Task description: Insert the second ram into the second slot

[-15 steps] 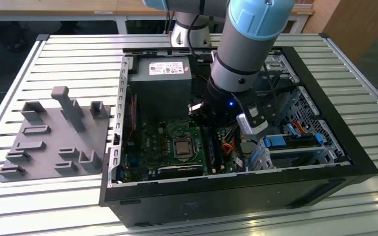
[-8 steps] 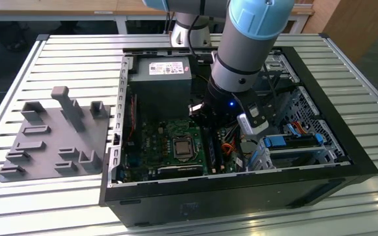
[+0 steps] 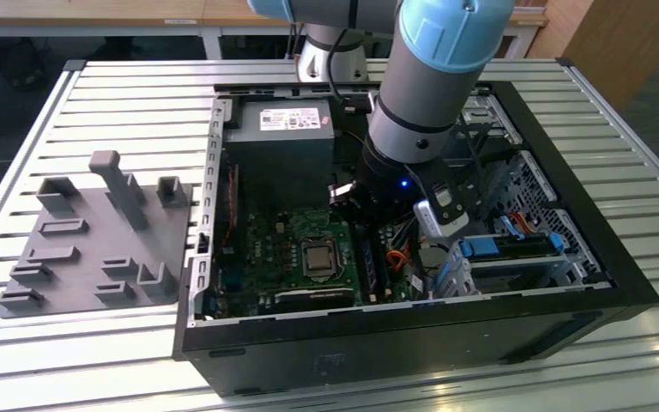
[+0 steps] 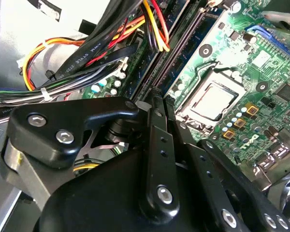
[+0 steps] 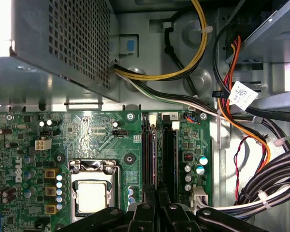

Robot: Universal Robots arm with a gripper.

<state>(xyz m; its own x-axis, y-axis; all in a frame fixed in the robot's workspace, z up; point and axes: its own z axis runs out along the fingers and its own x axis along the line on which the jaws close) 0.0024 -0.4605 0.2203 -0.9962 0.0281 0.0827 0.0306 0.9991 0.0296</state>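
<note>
Judging by the exterior view, the insertion itself is the step in hand. The black gripper (image 3: 366, 210) is down inside the open black metal computer case (image 3: 421, 343), just beside the silver square processor socket (image 3: 318, 256), on the exterior view's right of it. The case holds a green motherboard (image 3: 267, 249) around the socket, a grey metal power-supply box (image 3: 278, 129) beyond it, and a drive cage with bright blue plastic tabs (image 3: 513, 249) further to the exterior view's right. A grey moulded fixture tray (image 3: 89, 232) lies outside the case, well apart from the socket.

In the second wrist view, the gripper (image 4: 159, 96) ends right at the near end of the long black memory slots (image 4: 181, 46), which run alongside the socket (image 4: 210, 99). A bundle of black, red and yellow cables (image 4: 87, 43) hangs on the far side of the slots from the socket.

In the first wrist view, the second ram (image 5: 157, 154), a thin dark stick seen edge-on, lies parallel to the slots (image 5: 170, 154) near the socket (image 5: 94, 195). Its near end is at the gripper (image 5: 157, 195). The gripper is not clamped on the stick, but I cannot tell whether the stick is fully home. Seating it would call for straight, even pressure along the slot line.
</note>
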